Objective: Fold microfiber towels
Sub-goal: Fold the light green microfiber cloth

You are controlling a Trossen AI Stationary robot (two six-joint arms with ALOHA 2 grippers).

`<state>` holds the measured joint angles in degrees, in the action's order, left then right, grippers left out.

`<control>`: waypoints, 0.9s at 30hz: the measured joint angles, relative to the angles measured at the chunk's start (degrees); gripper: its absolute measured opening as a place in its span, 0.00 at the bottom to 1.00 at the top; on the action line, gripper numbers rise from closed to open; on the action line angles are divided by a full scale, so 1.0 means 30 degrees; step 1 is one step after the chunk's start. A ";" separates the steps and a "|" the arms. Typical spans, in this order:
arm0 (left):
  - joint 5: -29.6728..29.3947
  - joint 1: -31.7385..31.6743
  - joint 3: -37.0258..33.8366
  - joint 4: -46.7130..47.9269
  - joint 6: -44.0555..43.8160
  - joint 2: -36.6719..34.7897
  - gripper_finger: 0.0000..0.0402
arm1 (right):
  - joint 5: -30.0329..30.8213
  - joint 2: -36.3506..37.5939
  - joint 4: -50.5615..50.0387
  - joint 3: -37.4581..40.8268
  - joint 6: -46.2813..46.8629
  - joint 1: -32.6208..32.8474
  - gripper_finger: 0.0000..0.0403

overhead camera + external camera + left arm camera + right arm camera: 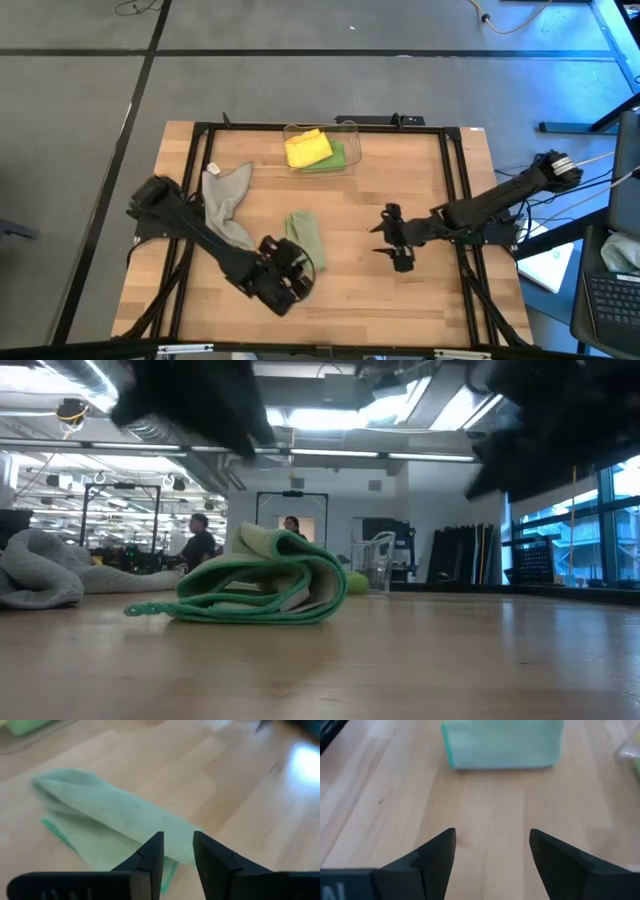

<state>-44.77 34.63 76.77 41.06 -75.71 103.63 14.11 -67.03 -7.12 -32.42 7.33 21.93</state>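
From above, the pale wooden worktop [420, 290] carries a folded pale sage green microfiber towel [304, 236] near its middle, a crumpled grey microfiber towel [224, 203] beside the left arm, and at the far edge a clear plastic bin [350, 152] holding a yellow towel [307, 148] on top of a bright green towel [337, 157]. That overhead picture places the left gripper [290, 272] at the near end of the sage towel and the right gripper [397, 245] well apart from it over bare wood, but it cannot settle how either pair of fingers stands. The left wrist view does: the two dark fingers [150, 862] stand slightly apart with a narrow gap, well above the towel's near edge, gripping nothing. The right wrist view shows its fingers [437, 855] spread wide over bare planks, with the folded towel [502, 744] lying farther off. Only the table-height view reveals the towel's build: soft stacked layers with a darker green stitched hem curling round the fold [262, 582], the top layer humped rather than flat, and the grey cloth [40, 568] slumped in a loose heap. The left wrist view adds a fine ribbed, fuzzy weave on the sage cloth [107, 815]. People stand in the room behind.
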 joint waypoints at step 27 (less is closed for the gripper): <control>1.0957 -0.4459 -0.0044 -0.1201 -0.4440 -0.1301 0.54 | 0.0142 0.3028 0.5886 0.5631 0.0472 0.2717 0.64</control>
<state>-11.90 21.26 76.64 37.46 -89.03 99.73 14.54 -57.95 10.53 -15.53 8.74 30.08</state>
